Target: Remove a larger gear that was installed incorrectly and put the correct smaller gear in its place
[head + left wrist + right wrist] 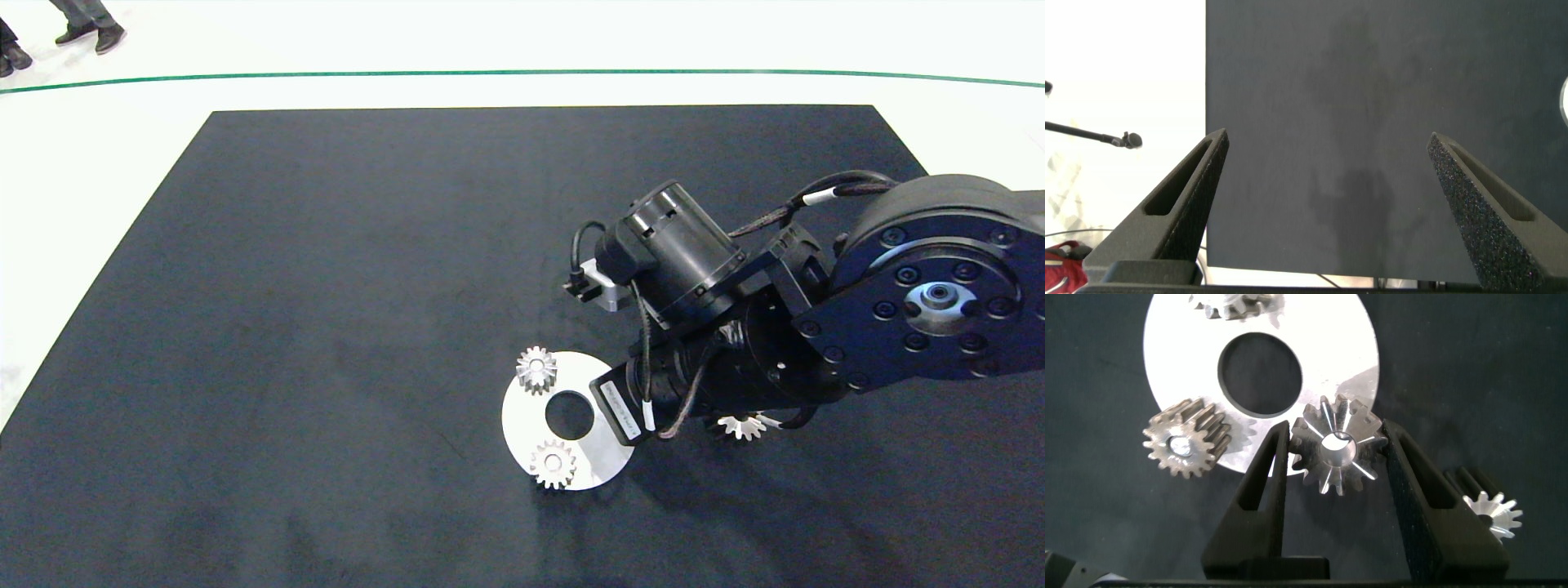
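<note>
Right arm is in over the silver disc (522, 425), the round plate with the big hole in its middle, lying on the black mat (326, 327). From the right wrist view, the right gripper (1335, 429) has its jaws closed in on the larger gear (1335, 449), one finger pressed against the long teeth on each side. That gear sits right at the disc's rim, partly over the plate and partly over the mat; whether it is seated or lifted, I cannot tell.

Two short-toothed gears are on the disc: one (536, 369) at the rim on the far side of the hole, the other (553, 464) at the rim on the near side. Off the disc, just beside the arm, a star-toothed gear (740, 426) lies on the mat, half hidden.

The left gripper (1327, 139) hangs over the mat, well clear of the disc, jaws spread wide with nothing between them.

Far beyond the disc, past a green line (522, 73), a person's shoes (90, 34) stand on the white floor.
</note>
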You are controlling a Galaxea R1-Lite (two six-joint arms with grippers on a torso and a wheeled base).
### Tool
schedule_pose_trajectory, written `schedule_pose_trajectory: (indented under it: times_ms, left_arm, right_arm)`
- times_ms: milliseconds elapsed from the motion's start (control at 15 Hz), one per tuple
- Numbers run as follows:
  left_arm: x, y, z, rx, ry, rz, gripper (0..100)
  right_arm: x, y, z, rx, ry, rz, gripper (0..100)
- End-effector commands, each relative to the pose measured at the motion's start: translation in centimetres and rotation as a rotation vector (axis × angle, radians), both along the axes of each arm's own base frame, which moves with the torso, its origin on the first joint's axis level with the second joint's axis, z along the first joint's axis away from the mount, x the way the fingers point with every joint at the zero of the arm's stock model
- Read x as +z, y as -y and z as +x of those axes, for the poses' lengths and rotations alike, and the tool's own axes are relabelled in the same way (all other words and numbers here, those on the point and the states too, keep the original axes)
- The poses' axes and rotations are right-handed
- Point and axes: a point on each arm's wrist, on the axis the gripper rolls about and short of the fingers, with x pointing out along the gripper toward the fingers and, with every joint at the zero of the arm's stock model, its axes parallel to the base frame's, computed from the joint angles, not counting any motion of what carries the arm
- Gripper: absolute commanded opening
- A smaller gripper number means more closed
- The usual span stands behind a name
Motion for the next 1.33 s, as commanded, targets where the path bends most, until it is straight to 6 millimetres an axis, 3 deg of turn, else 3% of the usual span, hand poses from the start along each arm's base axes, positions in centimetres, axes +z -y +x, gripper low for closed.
schedule_pose_trajectory:
  times_ms: [67,867,1333]
  left_arm:
    - [-0.1,0.0,0.1,0.001,-0.008,0.000,100]
    - [-0.2,0.0,0.1,-0.004,-0.013,0.014,100]
    - [-0.2,0.0,0.1,-0.004,-0.013,0.014,100]
  right_arm:
    - [0.0,0.2,0.1,-0.011,0.002,-0.005,25]
    - [-1.2,-0.1,0.4,-0.018,0.024,-0.006,25]
    - [-0.4,0.6,-0.6,-0.012,0.033,0.005,25]
